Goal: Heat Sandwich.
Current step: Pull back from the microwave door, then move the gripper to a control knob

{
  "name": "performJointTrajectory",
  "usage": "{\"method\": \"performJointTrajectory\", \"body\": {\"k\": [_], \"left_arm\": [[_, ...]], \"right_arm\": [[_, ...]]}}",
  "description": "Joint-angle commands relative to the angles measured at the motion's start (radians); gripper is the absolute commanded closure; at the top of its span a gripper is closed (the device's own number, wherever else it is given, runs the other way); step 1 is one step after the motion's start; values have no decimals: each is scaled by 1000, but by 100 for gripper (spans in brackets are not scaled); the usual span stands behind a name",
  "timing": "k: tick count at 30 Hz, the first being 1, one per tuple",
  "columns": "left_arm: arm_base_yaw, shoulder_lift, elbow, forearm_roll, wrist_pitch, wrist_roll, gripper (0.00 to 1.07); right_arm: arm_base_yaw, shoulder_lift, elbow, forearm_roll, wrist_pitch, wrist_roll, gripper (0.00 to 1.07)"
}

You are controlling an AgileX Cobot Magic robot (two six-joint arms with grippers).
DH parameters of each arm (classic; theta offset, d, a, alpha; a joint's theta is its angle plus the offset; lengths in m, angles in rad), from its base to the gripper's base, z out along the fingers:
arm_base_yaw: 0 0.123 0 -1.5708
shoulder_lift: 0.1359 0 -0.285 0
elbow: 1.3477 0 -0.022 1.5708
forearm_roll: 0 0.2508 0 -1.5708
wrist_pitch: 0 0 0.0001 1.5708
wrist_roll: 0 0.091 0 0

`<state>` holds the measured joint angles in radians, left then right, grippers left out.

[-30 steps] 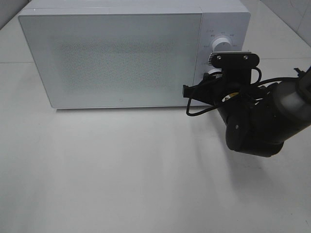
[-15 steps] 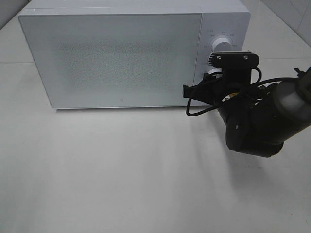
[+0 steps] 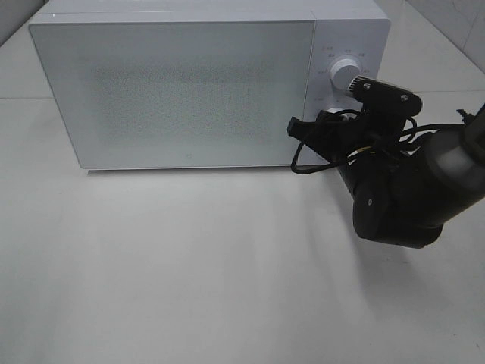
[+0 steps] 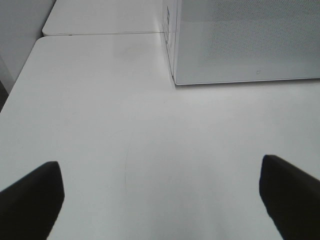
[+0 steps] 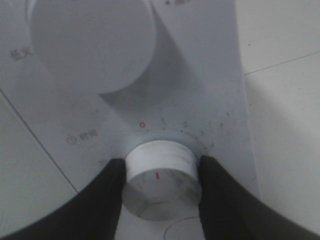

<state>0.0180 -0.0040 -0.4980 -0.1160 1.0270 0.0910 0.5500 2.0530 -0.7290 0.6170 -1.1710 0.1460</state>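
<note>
Setting read as a robotics test bench, not a home kitchen. A white microwave (image 3: 182,83) stood alone on a plain white table (image 3: 189,265). Left of the microwave, a seam (image 4: 100,34) showed a second white tabletop butted against the first. At the microwave's right end, a black robot arm (image 3: 402,197) reached up to the control panel. The timer knob (image 5: 160,177) on that panel was ringed by printed numerals, with Chinese characters beside it. Beyond the microwave's right rear corner lay a pale tiled surface (image 3: 455,30).
</note>
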Motion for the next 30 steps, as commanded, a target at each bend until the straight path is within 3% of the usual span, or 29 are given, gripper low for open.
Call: {"method": "performJointTrajectory", "body": {"k": [1,30], "left_arm": [[3,-28,4,-3,0,-4,3],[3,-28,4,-3,0,-4,3]], "right_arm": [[-1,-10,-14,-41,-102,179,96],[-2,-10,-14,-2,-186,1134,95]]}}
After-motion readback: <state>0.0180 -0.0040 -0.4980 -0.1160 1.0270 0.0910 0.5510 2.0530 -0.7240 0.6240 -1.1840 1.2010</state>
